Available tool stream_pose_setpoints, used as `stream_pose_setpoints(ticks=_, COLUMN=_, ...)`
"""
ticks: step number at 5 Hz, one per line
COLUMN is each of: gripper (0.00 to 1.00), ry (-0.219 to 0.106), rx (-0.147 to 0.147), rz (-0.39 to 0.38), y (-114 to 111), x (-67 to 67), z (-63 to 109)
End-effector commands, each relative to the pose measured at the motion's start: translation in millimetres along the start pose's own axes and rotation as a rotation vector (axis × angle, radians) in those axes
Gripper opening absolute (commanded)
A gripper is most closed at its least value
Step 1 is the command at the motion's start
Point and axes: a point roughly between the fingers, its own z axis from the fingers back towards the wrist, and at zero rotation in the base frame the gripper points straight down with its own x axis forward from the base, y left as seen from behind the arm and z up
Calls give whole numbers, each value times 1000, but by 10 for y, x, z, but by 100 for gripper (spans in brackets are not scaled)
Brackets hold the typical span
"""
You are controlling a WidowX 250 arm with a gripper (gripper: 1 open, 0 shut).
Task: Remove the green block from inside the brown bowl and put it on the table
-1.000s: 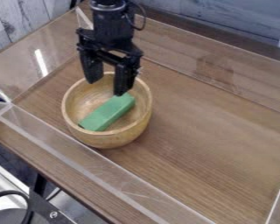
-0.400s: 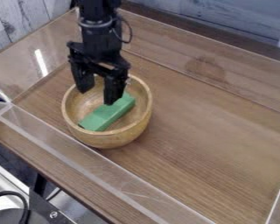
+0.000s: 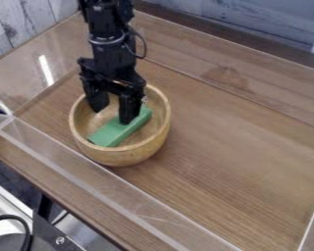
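Compared with the frame one second earlier, the black two-fingered gripper (image 3: 113,106) has descended and shifted slightly toward the left of the view. Earlier its fingertips stood inside the bowl, just above the block's upper end; now they reach slightly lower. The bowl and the block occupy the same positions as before.

The gripper points straight down with its jaws spread wide. One finger stands over the block and the other off to its left. Whether either fingertip touches the block cannot be determined from this view. Nothing is clamped between the jaws.

The small bright green rectangular block (image 3: 123,128) lies inside the round light-brown wooden bowl (image 3: 137,149). It rests tilted against the pale inner surface, with its long axis running from the lower left toward the upper right of the view. Its far end is partly hidden behind the gripper fingers. Its surface is matte and uniform in colour.

The bowl stands on the brown wood-grain table (image 3: 238,147), near the left portion of the surface. Clear acrylic walls (image 3: 68,167) enclose the table edges.
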Motion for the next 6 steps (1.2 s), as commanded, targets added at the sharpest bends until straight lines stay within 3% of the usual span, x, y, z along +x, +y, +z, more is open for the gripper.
stream_pose_setpoints(ticks=1, gripper=100, ry=-45, rx=-8, rz=0, y=45, x=68, z=64)
stream_pose_setpoints(ticks=6, gripper=100, ry=-84, rx=-52, rz=-8, y=41, x=161, z=130)
